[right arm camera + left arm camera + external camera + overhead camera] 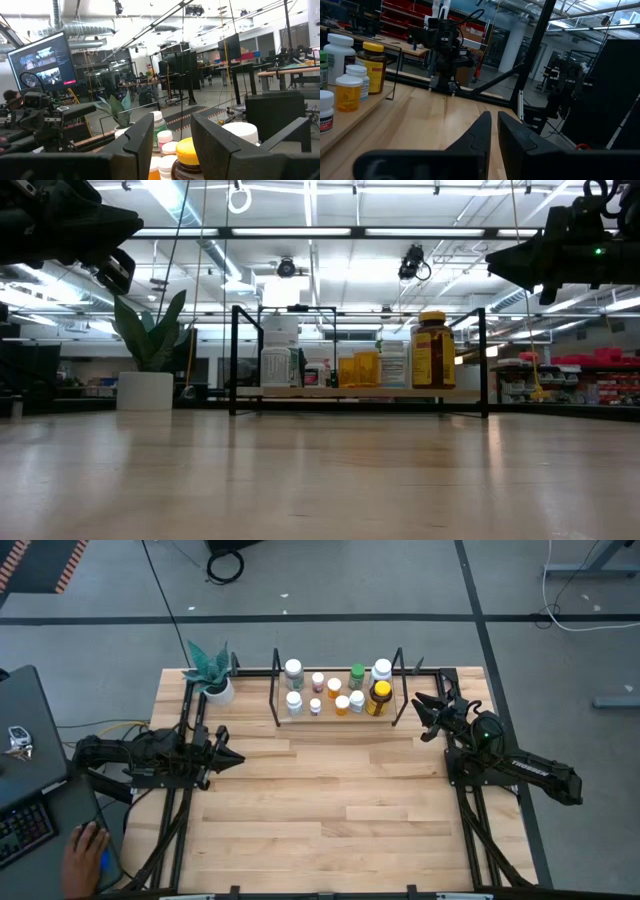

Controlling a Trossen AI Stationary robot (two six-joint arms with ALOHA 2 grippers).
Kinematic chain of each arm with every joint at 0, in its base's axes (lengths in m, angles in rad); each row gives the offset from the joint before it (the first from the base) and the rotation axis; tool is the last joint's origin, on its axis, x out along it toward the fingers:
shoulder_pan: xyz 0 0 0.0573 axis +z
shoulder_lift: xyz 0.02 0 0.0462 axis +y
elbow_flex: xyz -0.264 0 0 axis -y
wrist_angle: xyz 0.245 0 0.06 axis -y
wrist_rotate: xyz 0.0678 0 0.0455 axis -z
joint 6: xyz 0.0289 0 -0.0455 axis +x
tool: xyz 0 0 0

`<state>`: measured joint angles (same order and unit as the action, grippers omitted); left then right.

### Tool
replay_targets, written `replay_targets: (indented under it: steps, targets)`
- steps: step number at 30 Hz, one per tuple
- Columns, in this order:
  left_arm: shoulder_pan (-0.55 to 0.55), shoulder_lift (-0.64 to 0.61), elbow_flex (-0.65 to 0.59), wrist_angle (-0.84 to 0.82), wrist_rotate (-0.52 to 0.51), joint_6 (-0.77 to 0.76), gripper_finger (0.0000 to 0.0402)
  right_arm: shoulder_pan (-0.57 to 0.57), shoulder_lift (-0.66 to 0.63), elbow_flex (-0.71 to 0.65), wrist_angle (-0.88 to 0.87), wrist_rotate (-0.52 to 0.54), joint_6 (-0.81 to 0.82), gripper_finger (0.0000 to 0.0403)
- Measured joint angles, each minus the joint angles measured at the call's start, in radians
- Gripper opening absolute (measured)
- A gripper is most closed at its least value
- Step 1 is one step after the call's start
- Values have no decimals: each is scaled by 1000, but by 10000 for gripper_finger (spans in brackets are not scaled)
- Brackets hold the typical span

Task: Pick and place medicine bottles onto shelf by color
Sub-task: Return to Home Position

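Observation:
The shelf (300,719) stands at the table's far edge, a light-wood board (350,392) between black wire uprights. Several medicine bottles (335,690) stand upright on it: white, green, orange and pink ones, and a larger amber bottle with a yellow cap (379,698) (432,350) at its right end. My left gripper (240,758) (494,116) hovers shut at the table's left side, level, pointing right. My right gripper (417,715) (172,117) hovers just right of the shelf, pointing at it, its fingers a little apart with nothing between them.
A white plant pot (215,688) with a green plant stands at the far left corner, beside the shelf. A person's hand (85,850) rests by a keyboard left of the table. The wooden tabletop (330,810) lies bare between the arms and toward the near edge.

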<state>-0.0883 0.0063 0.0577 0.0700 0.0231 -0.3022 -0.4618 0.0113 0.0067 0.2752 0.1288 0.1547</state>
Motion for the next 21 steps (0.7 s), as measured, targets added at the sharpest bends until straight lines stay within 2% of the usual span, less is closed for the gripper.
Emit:
replay_targets:
  steps: [9,21]
  targets:
    - [0,0,0,0,0,0,28,0,0,0,0,0,0,137]
    - [0,0,0,0,0,0,38,0,0,0,0,0,0,137]
